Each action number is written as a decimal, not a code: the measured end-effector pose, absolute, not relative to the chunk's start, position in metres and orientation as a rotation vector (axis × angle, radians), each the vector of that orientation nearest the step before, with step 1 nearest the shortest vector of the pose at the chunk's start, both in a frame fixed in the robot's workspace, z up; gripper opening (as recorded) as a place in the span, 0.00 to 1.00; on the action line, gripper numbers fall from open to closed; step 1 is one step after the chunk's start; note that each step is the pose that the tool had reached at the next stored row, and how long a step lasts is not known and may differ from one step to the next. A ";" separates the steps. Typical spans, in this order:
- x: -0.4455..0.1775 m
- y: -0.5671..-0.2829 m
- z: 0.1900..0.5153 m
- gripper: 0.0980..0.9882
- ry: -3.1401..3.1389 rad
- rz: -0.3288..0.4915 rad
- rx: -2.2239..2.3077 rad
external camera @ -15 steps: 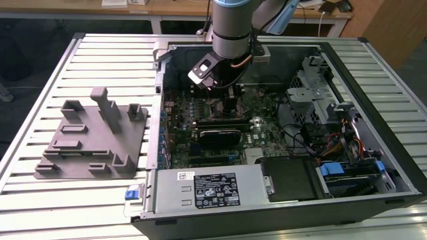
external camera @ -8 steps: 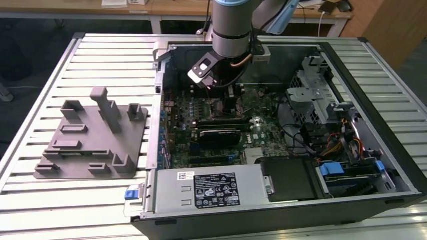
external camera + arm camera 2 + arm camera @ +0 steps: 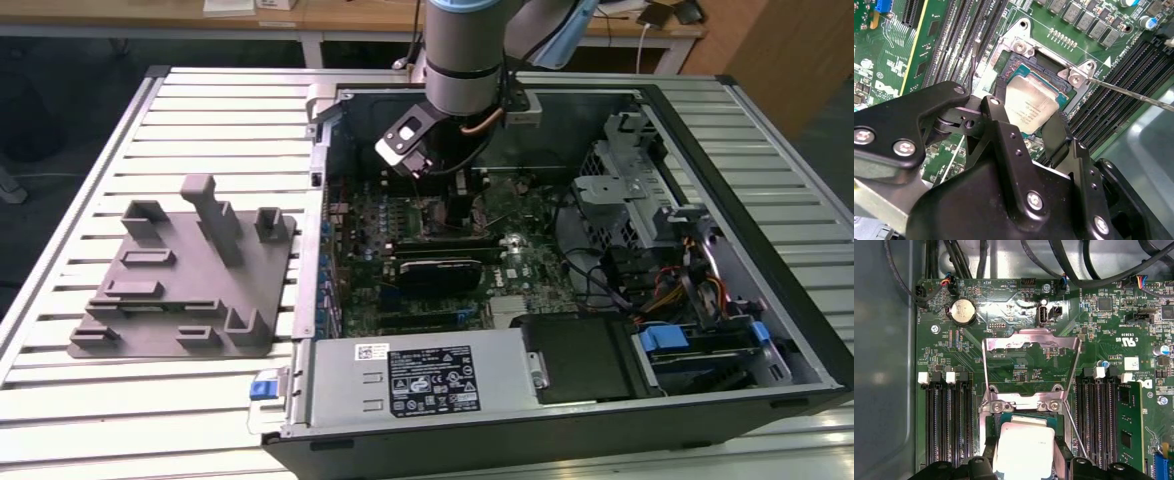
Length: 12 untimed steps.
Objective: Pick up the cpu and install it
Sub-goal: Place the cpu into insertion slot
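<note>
The claw (image 3: 1029, 127) grips the cpu (image 3: 1031, 102) by two opposite edges and holds it level directly over the open socket (image 3: 1021, 47). The load plate (image 3: 1029, 339) stands swung back behind the socket, giving free access. The claw's body hides the cpu's near edge, so full seating in the socket cannot be judged.

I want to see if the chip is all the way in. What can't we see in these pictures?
1. Second wrist view: the gripper covers part of the cpu, so whether it sits flat in the socket is unclear.
2. First wrist view: one edge of the cpu is cut off by the picture edge.
3. Both wrist views: the cpu hides the socket's floor.
</note>
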State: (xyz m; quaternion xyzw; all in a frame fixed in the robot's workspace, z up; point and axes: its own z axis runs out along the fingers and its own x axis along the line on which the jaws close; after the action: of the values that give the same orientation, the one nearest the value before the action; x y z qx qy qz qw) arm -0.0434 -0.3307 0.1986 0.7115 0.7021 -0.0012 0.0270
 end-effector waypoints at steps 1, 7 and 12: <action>-0.043 -0.331 0.199 0.49 2.169 -0.004 2.198; -0.043 -0.331 0.199 0.58 2.169 -0.004 2.198; -0.043 -0.331 0.199 0.58 2.126 -0.006 2.239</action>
State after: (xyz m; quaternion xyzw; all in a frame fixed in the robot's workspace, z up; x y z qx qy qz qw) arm -0.0430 -0.3307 0.1985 0.7249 0.6883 -0.0018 0.0270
